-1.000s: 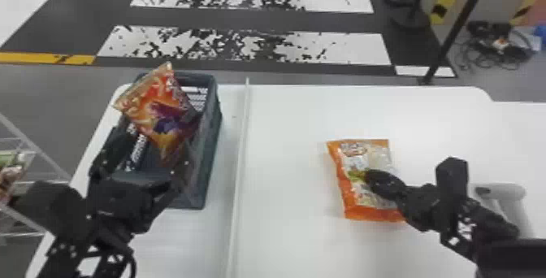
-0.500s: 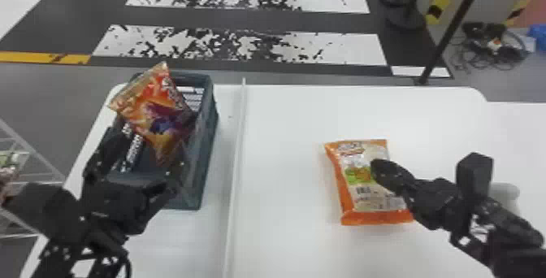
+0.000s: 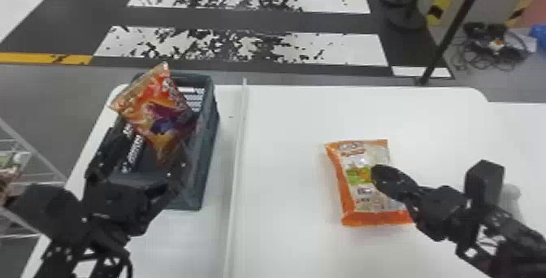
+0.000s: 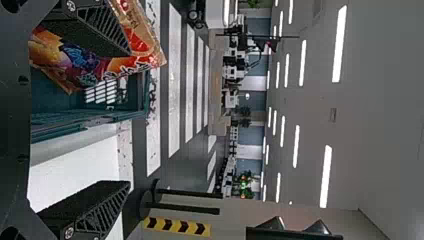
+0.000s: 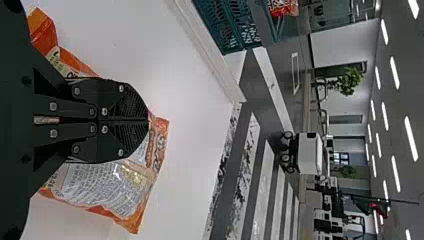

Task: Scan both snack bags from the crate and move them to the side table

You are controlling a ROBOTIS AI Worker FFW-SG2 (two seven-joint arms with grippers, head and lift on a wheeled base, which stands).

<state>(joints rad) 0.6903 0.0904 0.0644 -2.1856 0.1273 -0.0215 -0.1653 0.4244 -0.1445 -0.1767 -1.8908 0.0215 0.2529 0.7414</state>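
Note:
My left gripper (image 3: 140, 169) stands open over the near part of the dark crate (image 3: 207, 147). A red-orange snack bag (image 3: 156, 112) stands tilted in the crate, its top above the rim. In the left wrist view the fingers of my left gripper (image 4: 107, 117) are wide apart, and the bag (image 4: 120, 62) shows behind one finger. The other snack bag (image 3: 349, 200), orange and white, lies flat on the white table. My right gripper (image 3: 375, 173) is over that bag. In the right wrist view, my right gripper (image 5: 146, 120) has its fingers together, partly covering the bag (image 5: 107, 185).
A raised pale strip (image 3: 237, 167) runs along the table between crate and flat bag. A light grey object (image 3: 510, 202) is on the table behind the right arm. A wire rack (image 3: 36, 163) stands at the far left, and a dark pole (image 3: 451, 33) beyond the table.
My right arm has risen, staying over the flat bag. The left gripper and the bag in the crate have kept nearly the same places relative to each other.

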